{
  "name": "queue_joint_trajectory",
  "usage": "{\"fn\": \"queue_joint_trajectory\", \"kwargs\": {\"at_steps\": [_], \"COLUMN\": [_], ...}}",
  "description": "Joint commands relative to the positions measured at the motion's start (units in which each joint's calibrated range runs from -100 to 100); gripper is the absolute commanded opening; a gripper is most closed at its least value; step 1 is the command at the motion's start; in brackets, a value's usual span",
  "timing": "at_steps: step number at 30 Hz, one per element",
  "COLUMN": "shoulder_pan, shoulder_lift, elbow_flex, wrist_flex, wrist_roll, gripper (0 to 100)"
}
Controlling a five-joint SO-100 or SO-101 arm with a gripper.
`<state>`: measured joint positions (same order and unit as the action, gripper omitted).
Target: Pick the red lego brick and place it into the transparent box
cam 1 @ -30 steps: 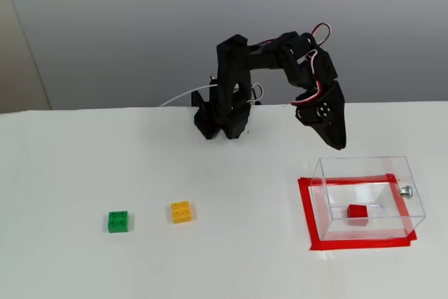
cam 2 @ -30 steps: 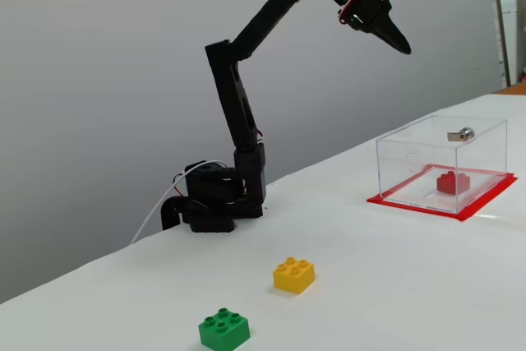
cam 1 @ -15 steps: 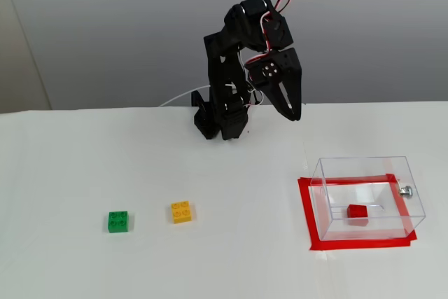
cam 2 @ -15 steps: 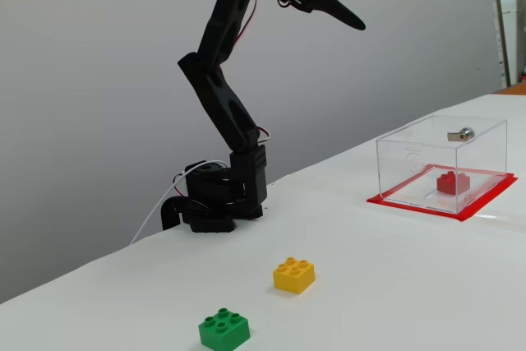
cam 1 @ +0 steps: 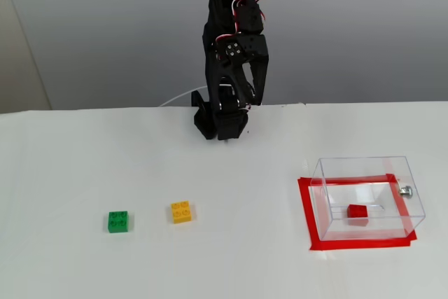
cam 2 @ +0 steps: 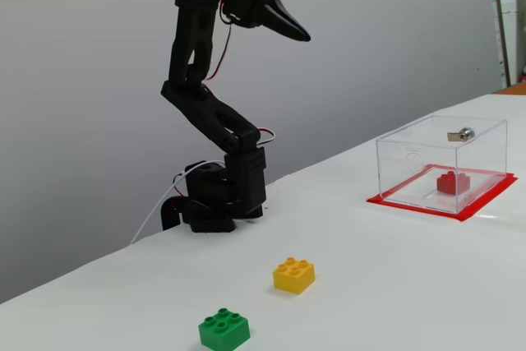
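Red brick (cam 1: 358, 211) rests inside the clear box (cam 1: 364, 167), well below the raised, empty jaws, closed together.

The red brick (cam 1: 358, 213) is small, square and bright red, with round bumps on top. It sits flat on the floor of the box (cam 1: 364, 173), near the middle, and does not touch any wall. In the other fixed view the brick (cam 2: 452, 182) shows through the clear front wall, standing the right way up.

The box (cam 2: 411, 150) is clear plastic with thin walls you can see through. It is much bigger than the brick and stands upright on the table, open at the top. A little silver knob (cam 1: 406, 190) sticks out of one wall, on the right in that fixed view.
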<state>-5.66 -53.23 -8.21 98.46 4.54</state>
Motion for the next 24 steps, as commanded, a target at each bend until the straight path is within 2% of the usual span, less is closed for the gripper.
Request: {"fn": "queue_joint_trajectory", "kwargs": {"at_steps": [1, 11, 17, 24], "shoulder_pan": [2.59, 6.22, 6.22, 6.88], "shoulder_lift": [-6.88, -24.87, -30.39, -36.07], "elbow_flex": [9.38, 31.35, 39.49, 48.17], "wrist_flex": [0.76, -5.59, -6.64, -6.73], "wrist_roll": [-0.16, -0.26, -2.98, -3.08], "gripper": [1, 1, 1, 1]}}
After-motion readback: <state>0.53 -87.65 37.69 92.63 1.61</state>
